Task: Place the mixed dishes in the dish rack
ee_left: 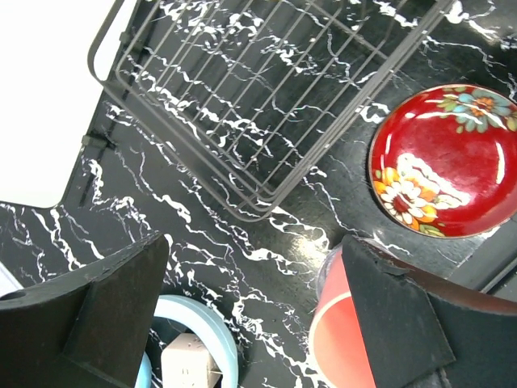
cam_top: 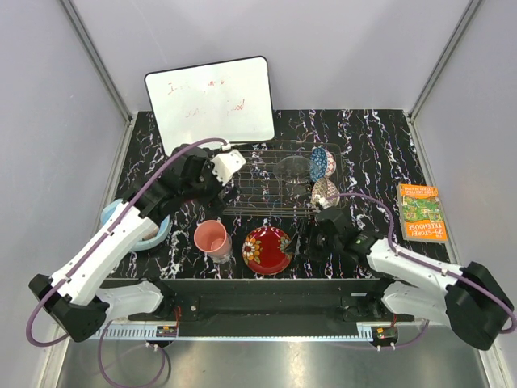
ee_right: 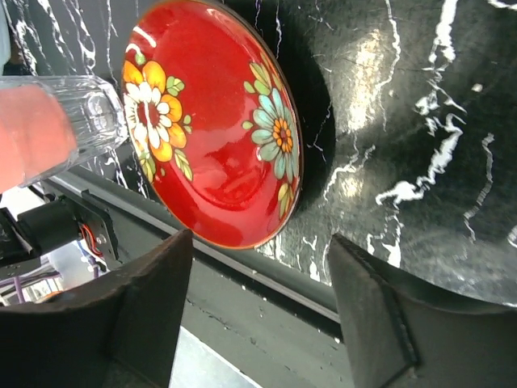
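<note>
Plain light-blue bowl (cam_top: 113, 212) is sitting at the far left of the worktop (cam_top: 380, 153), partly under the left arm. It is judged to be outside the load.

Left gripper (ee_left: 254, 267) is hovering above the worktop just off the left end of the dish rack (ee_left: 242, 113). Its jaws are spread wide and gripping nothing. The placing appears to be giving it reach to both the cup and the open rack space.

Pink cup (cam_top: 212, 238) is standing upright, mouth up, near the front edge. Its clear base (ee_right: 77, 121) is showing in the right wrist view.

Red floral plate (ee_right: 214, 121) is lying flat, face up, right of the cup and close to the front edge.

Right gripper (ee_right: 260, 242) is facing the plate's rim with jaws spread and nothing between them. It is judged to be lining up an edge grasp, since a flat plate offers only its rim.

Inside the rack, the clear glass bowl (cam_top: 292, 168) is resting mid-rack. The blue patterned bowl (cam_top: 320, 162) and cream-gold patterned bowl (cam_top: 325, 191) are standing on edge at the right end, apparently being propped by the wires to save room. Three of the five dishes are loaded.
</note>
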`<act>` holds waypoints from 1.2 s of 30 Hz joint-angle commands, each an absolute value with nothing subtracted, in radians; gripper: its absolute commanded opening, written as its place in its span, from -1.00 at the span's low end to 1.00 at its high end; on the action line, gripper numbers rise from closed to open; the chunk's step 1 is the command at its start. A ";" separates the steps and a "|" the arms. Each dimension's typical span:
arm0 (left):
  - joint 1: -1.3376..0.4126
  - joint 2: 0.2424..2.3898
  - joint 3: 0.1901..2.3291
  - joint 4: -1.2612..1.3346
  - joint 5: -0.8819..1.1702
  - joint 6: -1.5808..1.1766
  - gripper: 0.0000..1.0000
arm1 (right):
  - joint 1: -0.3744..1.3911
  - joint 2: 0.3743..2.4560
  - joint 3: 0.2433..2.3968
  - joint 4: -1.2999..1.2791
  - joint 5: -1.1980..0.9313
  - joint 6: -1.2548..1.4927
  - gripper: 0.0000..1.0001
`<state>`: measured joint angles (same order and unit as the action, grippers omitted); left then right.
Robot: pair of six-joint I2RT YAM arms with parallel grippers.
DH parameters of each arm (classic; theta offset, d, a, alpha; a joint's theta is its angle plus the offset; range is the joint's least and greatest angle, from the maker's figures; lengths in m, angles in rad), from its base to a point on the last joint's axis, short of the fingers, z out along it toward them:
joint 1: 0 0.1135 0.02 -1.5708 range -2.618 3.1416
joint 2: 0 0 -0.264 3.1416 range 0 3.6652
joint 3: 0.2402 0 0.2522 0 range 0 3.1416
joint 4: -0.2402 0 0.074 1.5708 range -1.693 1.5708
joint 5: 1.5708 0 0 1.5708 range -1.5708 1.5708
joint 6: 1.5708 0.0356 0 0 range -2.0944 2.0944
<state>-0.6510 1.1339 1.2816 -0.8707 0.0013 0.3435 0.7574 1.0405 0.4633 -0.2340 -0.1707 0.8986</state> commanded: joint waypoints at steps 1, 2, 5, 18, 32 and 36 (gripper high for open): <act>-0.620 1.112 1.272 -0.825 0.020 0.350 0.87 | 0.765 1.107 0.451 -0.089 -0.207 0.930 0.44; -0.615 1.114 1.272 -0.824 0.026 0.353 0.88 | 0.765 1.141 0.449 -0.066 -0.210 0.936 0.45; -0.600 1.112 1.275 -0.821 0.025 0.360 0.88 | 0.765 1.230 0.459 -0.020 -0.219 0.919 0.44; -0.549 1.109 1.264 -0.819 0.032 0.383 0.88 | 0.788 1.348 0.462 0.071 -0.235 0.951 0.15; -0.540 1.106 1.282 -0.819 0.021 0.385 0.88 | 0.851 1.313 0.477 0.018 -0.175 0.953 -1.00; -0.538 1.109 1.289 -0.824 0.018 0.387 0.88 | 0.862 1.278 0.477 0.006 -0.161 0.946 -1.00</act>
